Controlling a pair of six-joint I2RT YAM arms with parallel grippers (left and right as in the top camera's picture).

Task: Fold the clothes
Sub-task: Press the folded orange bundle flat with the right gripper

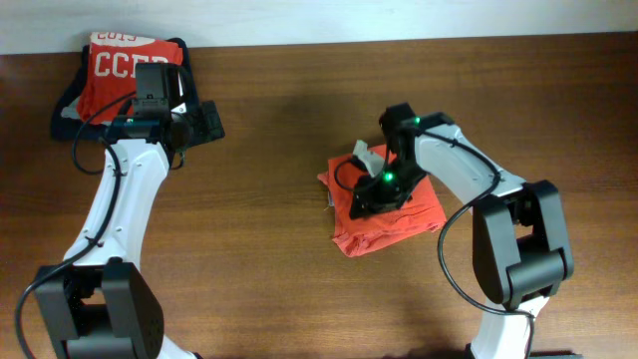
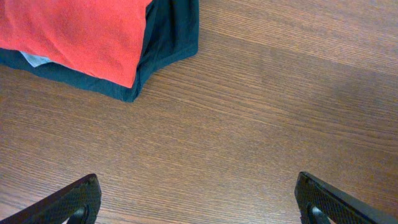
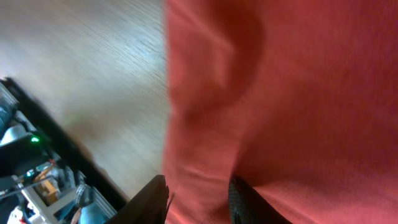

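Note:
The clothes (image 1: 394, 224), an orange-red T-shirt, lie bunched into a rough square on the brown table, right of centre. My right gripper (image 1: 371, 194) is down on the shirt's left part. In the right wrist view its two dark fingers (image 3: 152, 199) stand on either side of a fold at the edge of the clothes (image 3: 298, 93), and my right gripper (image 3: 199, 199) is shut on that fold. A white patch (image 1: 367, 155) shows at the shirt's left edge. My left gripper (image 1: 204, 122) hovers far to the left; in its wrist view my left gripper (image 2: 199, 202) is wide open over bare wood.
A folded red shirt lettered "CCCP" (image 1: 125, 65) lies on a dark navy folded garment (image 1: 70, 110) at the back left corner; both the folded red shirt (image 2: 74, 31) and the navy garment (image 2: 168, 37) appear in the left wrist view. The table's far edge meets a white wall.

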